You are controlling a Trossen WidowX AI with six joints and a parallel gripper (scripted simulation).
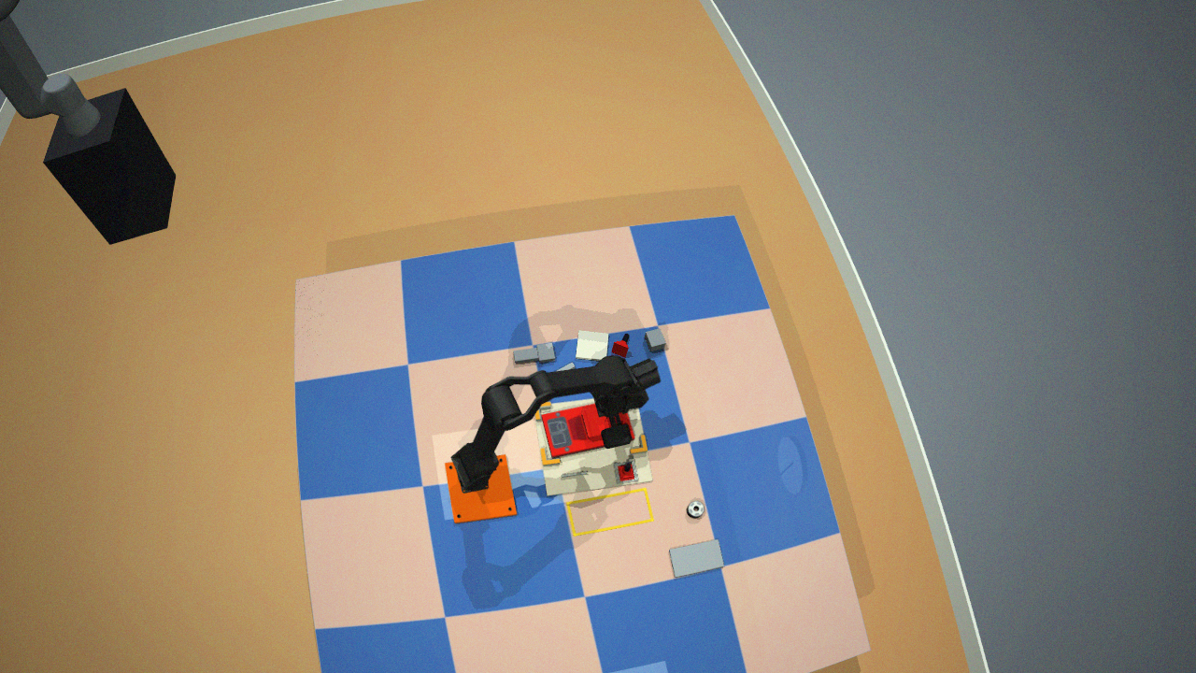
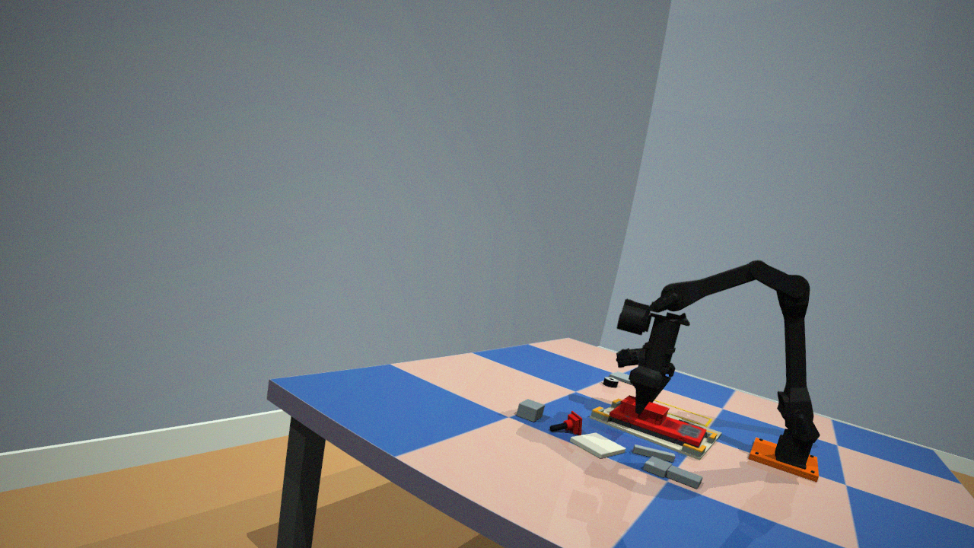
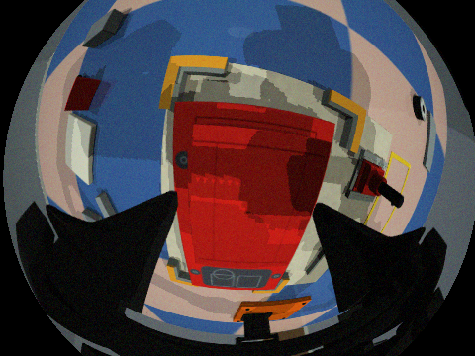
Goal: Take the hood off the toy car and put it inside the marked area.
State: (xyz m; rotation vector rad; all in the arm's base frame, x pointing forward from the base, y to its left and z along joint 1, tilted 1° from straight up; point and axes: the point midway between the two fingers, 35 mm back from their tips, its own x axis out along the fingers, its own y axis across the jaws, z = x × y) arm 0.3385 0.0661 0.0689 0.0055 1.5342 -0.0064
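The red toy car [image 1: 553, 448] [image 2: 682, 434] [image 3: 182, 126] sits on a pale board between yellow corner brackets. Its hood appears to be the raised red block [image 1: 583, 429] [image 2: 655, 411] on the car; its edges are hard to tell in the wrist view. My gripper [image 2: 641, 410] [image 3: 249, 205] is open and empty, pointing down over the car. Its fingertips stand on either side of the red block; whether they touch it is unclear. The arm hides part of the block in the top view. The yellow outline of the marked area [image 1: 614, 527] [image 3: 401, 159] lies beside the board, with nothing in it.
A red-based black lever [image 1: 626, 471] [image 3: 368, 179] stands on the board [image 1: 585, 483] on the marked area's side. A wheel-like piece [image 1: 696, 507] [image 3: 421, 108] and a grey slab [image 1: 696, 559] lie beyond. A cream slab [image 1: 591, 344] [image 2: 597, 444], a red-black piece [image 2: 573, 423] and grey blocks lie opposite.
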